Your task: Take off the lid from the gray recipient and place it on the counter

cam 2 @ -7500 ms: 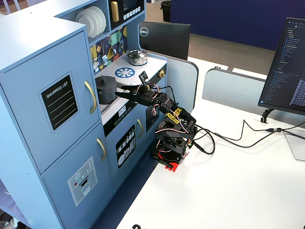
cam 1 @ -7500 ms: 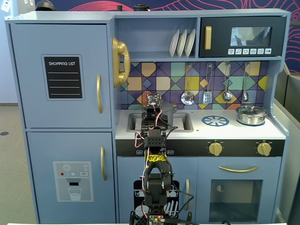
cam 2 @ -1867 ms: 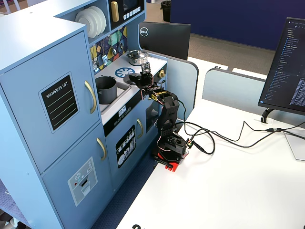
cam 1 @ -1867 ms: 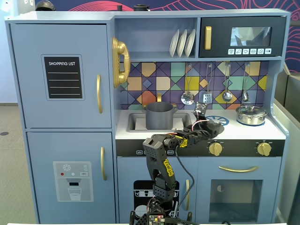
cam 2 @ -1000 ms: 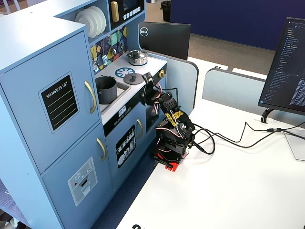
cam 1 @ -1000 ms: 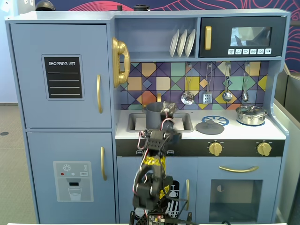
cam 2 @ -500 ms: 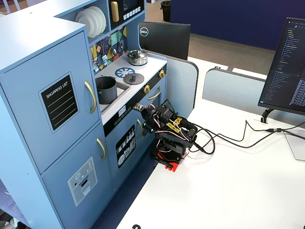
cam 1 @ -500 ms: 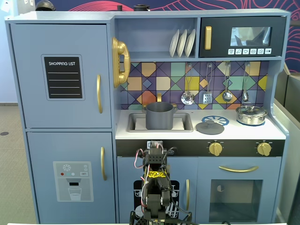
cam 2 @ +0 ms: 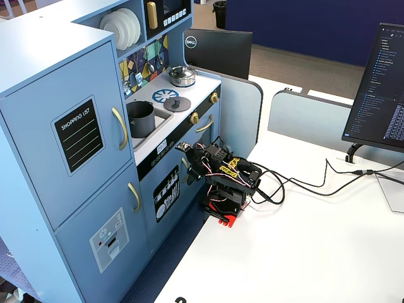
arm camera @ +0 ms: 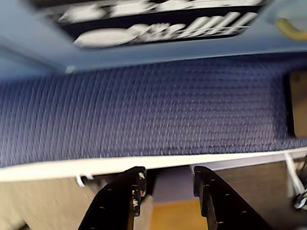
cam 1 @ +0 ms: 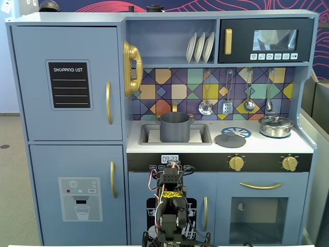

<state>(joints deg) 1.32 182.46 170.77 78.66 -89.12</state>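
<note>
The dark-gray lid (cam 1: pixel 230 139) lies flat on the white counter (cam 1: pixel 257 146), just right of the sink and beside the printed burner. It also shows in the other fixed view (cam 2: pixel 179 103). The gray recipient (cam 1: pixel 175 127) stands uncovered in the sink, also seen from the side (cam 2: pixel 141 118). My gripper (arm camera: pixel 168 179) is low in front of the kitchen's lower doors, far below the counter. Its jaws stand apart with nothing between them. The arm (cam 2: pixel 224 177) is folded on its base.
A shiny silver pot (cam 1: pixel 275 125) with its lid stands at the counter's right end. The wrist view shows blue carpet (arm camera: pixel 153 110) and the white table edge (arm camera: pixel 57 167). A monitor (cam 2: pixel 385 88) and cables (cam 2: pixel 303 183) are on the table (cam 2: pixel 303 252).
</note>
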